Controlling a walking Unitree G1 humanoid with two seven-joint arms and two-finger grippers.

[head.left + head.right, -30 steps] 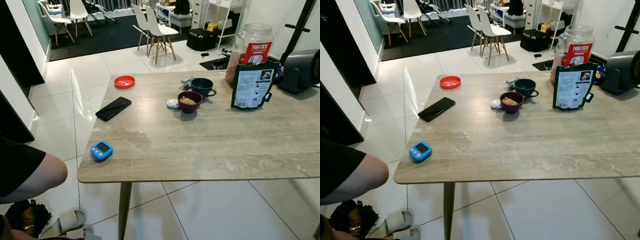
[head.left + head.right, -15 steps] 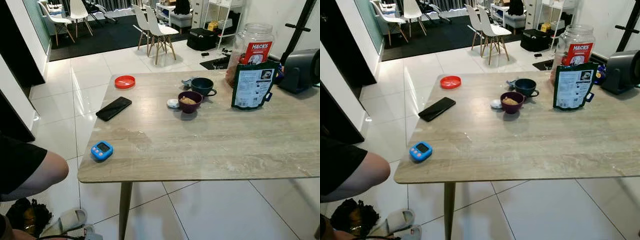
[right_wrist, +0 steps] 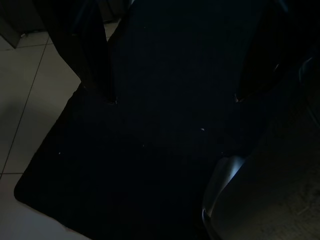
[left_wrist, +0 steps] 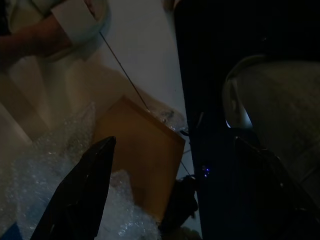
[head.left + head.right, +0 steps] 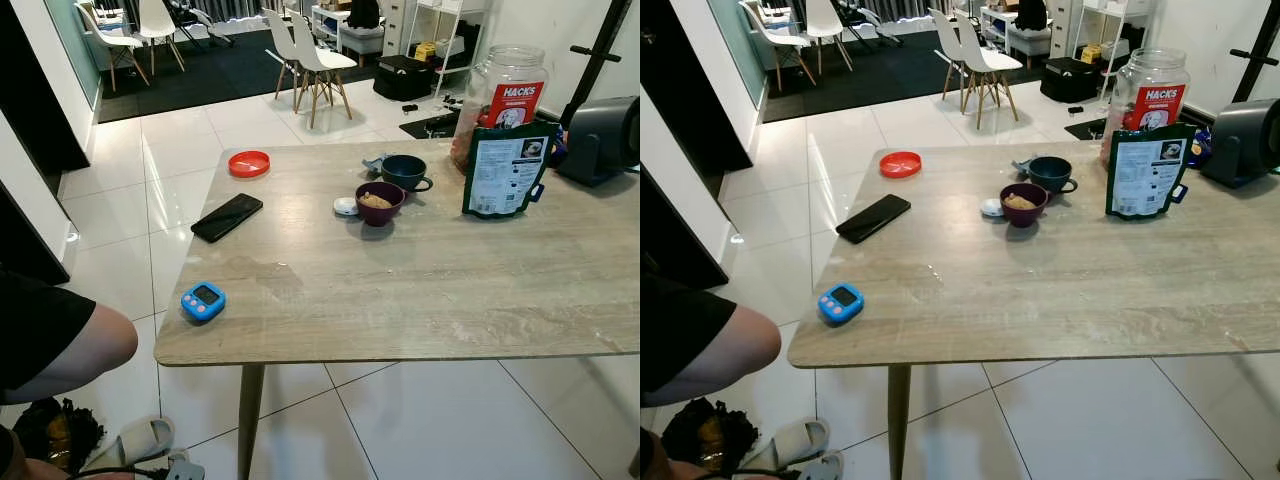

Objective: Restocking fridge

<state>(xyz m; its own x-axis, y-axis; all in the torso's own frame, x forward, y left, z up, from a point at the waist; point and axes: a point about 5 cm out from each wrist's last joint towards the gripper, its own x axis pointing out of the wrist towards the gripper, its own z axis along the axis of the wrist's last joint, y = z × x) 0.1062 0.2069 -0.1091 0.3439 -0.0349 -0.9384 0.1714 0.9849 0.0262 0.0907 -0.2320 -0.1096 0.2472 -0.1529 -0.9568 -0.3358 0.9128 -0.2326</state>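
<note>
A wooden table (image 5: 420,290) stands before me. On it are a green pouch (image 5: 503,170), a clear jar with a red label (image 5: 503,90), a maroon bowl (image 5: 380,203), a dark blue cup (image 5: 405,172), a red dish (image 5: 249,163), a black phone (image 5: 227,217) and a blue timer (image 5: 203,301). My left gripper (image 4: 175,142) hangs open over a brown box (image 4: 140,160) and bubble wrap (image 4: 45,185) on the floor. My right gripper (image 3: 175,99) hangs open above a dark mat (image 3: 150,150), holding nothing.
A person's knee (image 5: 70,345) is at the lower left, with slippers (image 5: 140,438) on the white tiled floor. White chairs (image 5: 315,65) stand beyond the table on a dark carpet. A black appliance (image 5: 605,140) sits at the table's far right.
The person's knee at the lower left has shifted slightly. The things on the table stay where they were.
</note>
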